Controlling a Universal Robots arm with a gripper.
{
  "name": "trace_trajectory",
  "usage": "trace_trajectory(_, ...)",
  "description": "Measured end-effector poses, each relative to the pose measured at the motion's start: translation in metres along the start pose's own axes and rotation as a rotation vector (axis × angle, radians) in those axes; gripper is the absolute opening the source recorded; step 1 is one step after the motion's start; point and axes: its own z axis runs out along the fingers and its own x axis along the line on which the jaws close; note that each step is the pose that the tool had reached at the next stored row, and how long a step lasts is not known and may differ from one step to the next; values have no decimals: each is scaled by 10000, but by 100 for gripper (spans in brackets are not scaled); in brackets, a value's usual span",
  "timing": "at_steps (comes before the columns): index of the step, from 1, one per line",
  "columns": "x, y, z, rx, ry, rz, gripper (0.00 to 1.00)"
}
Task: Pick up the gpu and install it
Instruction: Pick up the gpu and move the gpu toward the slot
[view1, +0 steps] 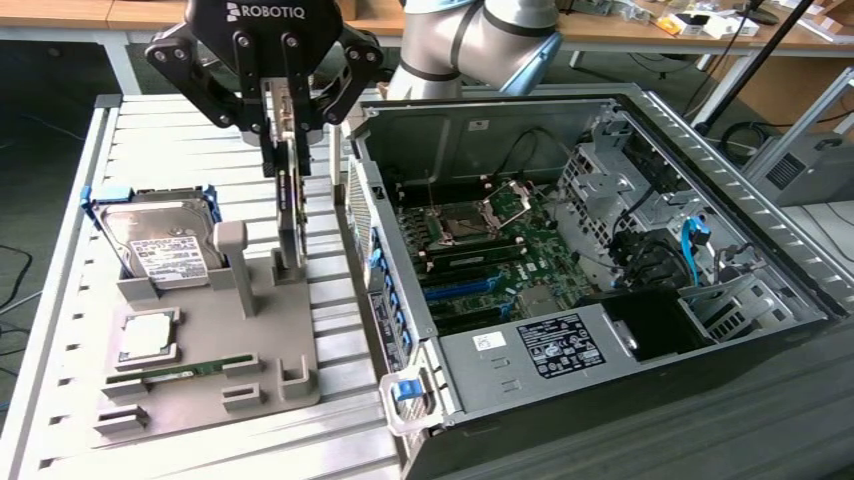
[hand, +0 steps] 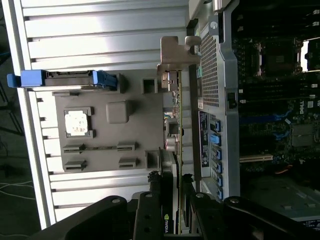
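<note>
The gpu (view1: 291, 200) is a thin dark card seen edge-on, standing upright over the grey fixture tray (view1: 267, 350) to the left of the open computer case (view1: 627, 110) in the exterior view. My gripper (view1: 287, 125) is shut on the card's upper end, a finger on each face. The card's lower edge sits level with the tray's upright posts; I cannot tell whether it is free of them. In the wrist view the gpu (hand: 176, 125) runs away from my gripper (hand: 172, 200), with its silver bracket (hand: 175, 50) at the far end, close beside the case wall (hand: 212, 75).
On the tray lie a silver hard drive (view1: 160, 240) in a blue caddy, a processor chip (view1: 147, 335) and a green memory stick (view1: 200, 370). The case lies open with its motherboard (view1: 494, 250) and blue slots (view1: 461, 290) exposed. Ribbed metal table (view1: 174, 130) surrounds the tray.
</note>
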Motion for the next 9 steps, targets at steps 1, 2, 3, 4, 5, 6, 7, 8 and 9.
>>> trace_trajectory(1, -4, 0, 0, 0, 0, 1, 27)
trace_trajectory(2, -9, 1, 0, 0, 0, 1, 27)
trace_trajectory(3, -15, 1, 0, 0, 1, 0, 27)
trace_trajectory(4, -19, 1, 0, 0, 0, 0, 27)
trace_trajectory(5, -23, 2, 1, 0, 0, 0, 27)
trace_trajectory(6, -27, 2, 1, 0, 0, 0, 27)
trace_trajectory(7, -32, 2, 1, 0, 0, 0, 27)
trace_trajectory(8, -38, 3, 1, 0, 0, 1, 27)
trace_trajectory(9, -43, 3, 1, 0, 0, 0, 27)
